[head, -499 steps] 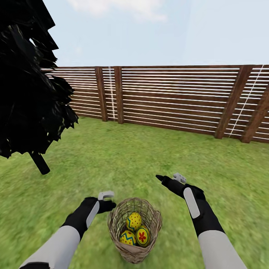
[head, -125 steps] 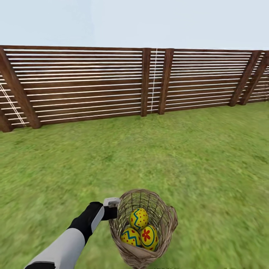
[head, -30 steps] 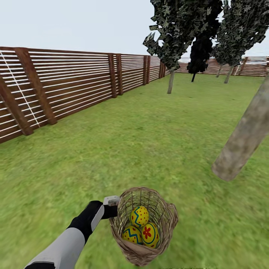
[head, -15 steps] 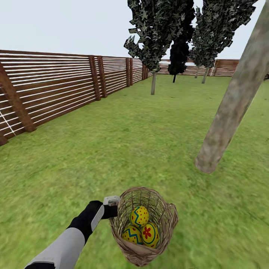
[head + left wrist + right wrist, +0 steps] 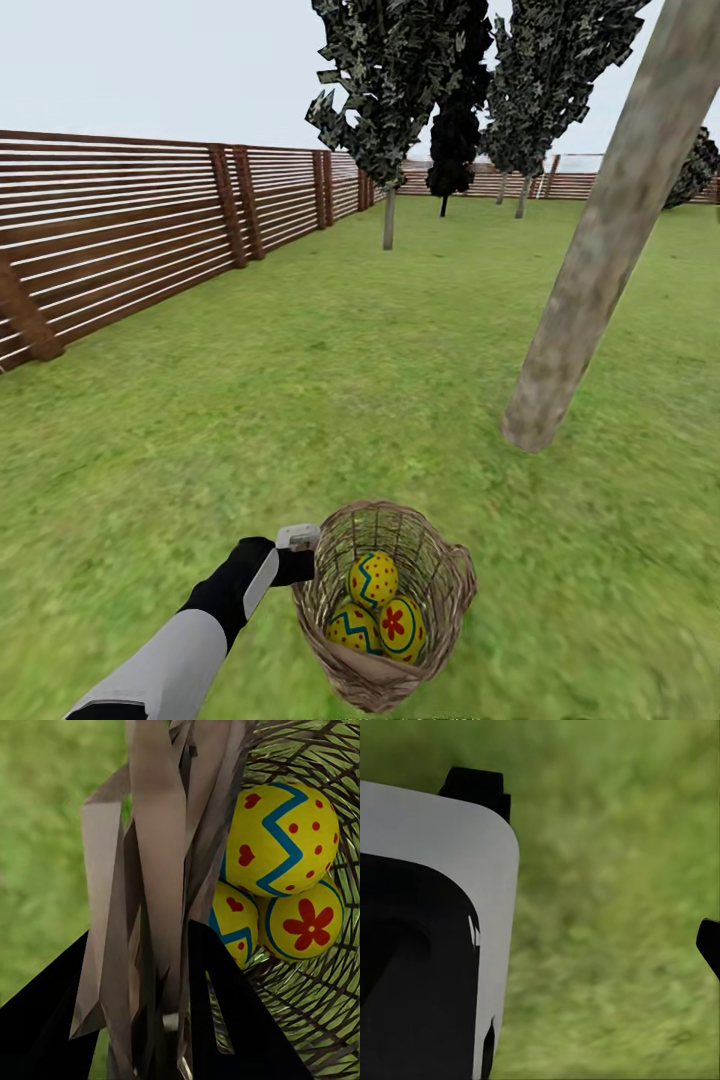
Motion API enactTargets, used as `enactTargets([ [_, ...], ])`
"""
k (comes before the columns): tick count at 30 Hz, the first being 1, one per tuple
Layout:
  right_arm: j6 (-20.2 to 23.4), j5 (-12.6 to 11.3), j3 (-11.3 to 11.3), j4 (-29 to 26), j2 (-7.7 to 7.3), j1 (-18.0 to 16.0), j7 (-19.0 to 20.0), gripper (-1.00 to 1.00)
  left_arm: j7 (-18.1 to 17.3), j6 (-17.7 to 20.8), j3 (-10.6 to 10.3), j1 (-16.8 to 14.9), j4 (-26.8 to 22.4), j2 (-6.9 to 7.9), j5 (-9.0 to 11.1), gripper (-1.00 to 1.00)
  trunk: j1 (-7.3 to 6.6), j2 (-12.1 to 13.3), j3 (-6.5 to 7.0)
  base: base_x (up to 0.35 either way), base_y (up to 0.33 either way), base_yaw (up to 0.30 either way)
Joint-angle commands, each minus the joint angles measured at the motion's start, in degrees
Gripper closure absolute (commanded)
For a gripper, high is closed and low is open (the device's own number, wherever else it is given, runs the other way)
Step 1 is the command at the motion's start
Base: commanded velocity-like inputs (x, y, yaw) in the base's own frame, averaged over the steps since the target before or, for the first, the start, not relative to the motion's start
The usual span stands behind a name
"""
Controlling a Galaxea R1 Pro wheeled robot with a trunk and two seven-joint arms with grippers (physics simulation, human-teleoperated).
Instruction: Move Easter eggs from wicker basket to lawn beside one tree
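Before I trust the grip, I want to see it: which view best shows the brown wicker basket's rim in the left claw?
The left wrist view: its dark fingers straddle the rim. The head view shows the left claw from above.

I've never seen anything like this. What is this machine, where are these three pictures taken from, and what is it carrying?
This is a simulated two-armed wheeled robot in a fenced garden. The big picture comes from its head camera, looking down over the lawn. The other two come from cameras near each arm's tool. Its left tool is shut on the rim of a wicker basket, and the left wrist view shows that rim pinched between two dark fingers. Three painted Easter eggs sit inside the basket. A pale leaning tree stands just ahead to the right. The right wrist view shows blurred grass and part of the robot's body.
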Motion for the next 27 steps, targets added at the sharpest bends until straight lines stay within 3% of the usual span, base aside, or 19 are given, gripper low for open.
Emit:
enactTargets([
  [1,0.11,0.56,-0.48,0.07,-0.02,-0.07,0.14,-1.00,0.07,0.31,0.11,-0.02,-0.11,-0.02,0.87,1.00,-0.01,-0.03,-0.12,0.000,0.000,-0.186],
  [12,0.65,0.28,-1.25,-1.06,-0.45,-0.23,0.27,-1.00,0.07,0.38,0.11,-0.02,-0.11,0.01,0.87,1.00,-0.01,-0.03,-0.96,0.000,0.000,-0.199],
  [14,3.89,0.01,-1.90,-3.34,-0.33,-3.25,0.35,-1.00,0.07,0.39,0.11,-0.02,-0.11,0.01,0.87,1.00,-0.01,-0.03,-1.13,0.000,0.000,-0.114],
  [15,11.58,-0.44,-2.27,-4.73,-0.27,-9.03,0.39,-1.00,0.07,0.39,0.11,-0.02,-0.11,-0.01,0.87,1.00,-0.01,-0.03,-1.22,0.000,0.000,-0.019],
  [16,18.49,-3.28,-3.06,-5.16,-0.44,-14.16,0.40,-1.00,0.07,0.39,0.11,-0.02,-0.11,-0.02,0.87,1.00,-0.01,-0.03,-1.28,0.000,0.000,-0.006],
  [17,23.34,-9.81,-3.67,-6.33,-0.65,-19.23,0.40,-1.00,0.07,0.39,0.11,-0.02,-0.11,-0.01,0.87,1.00,-0.01,-0.03,-1.29,0.000,0.000,-0.001],
  [18,24.69,-14.54,-3.75,-9.49,-1.07,-21.41,0.40,-1.00,0.07,0.39,0.11,-0.02,-0.11,-0.03,0.87,1.00,-0.01,-0.03,-1.30,0.000,0.000,0.000],
  [19,25.05,-16.43,-3.63,-13.72,-1.37,-22.13,0.40,-1.00,0.07,0.39,0.11,-0.02,-0.11,-0.06,0.87,1.00,-0.01,-0.03,-1.30,0.000,0.000,0.000],
  [23,24.23,-16.77,-2.48,-16.29,-1.10,-21.83,0.32,-1.00,0.07,0.39,0.11,-0.02,-0.11,-0.08,0.87,1.00,-0.01,-0.03,-1.30,0.000,0.000,0.000],
  [25,24.19,-16.83,0.08,-15.90,-1.08,-20.36,0.12,-1.00,0.07,0.39,0.11,-0.02,-0.11,-0.08,0.87,1.00,-0.01,-0.03,-1.30,0.000,0.000,0.000],
  [27,24.19,-16.85,0.44,-15.61,-1.00,-19.77,-0.16,-1.00,0.07,0.39,0.11,-0.02,-0.11,-0.08,0.87,1.00,-0.01,-0.03,-1.30,0.000,0.000,0.000],
])
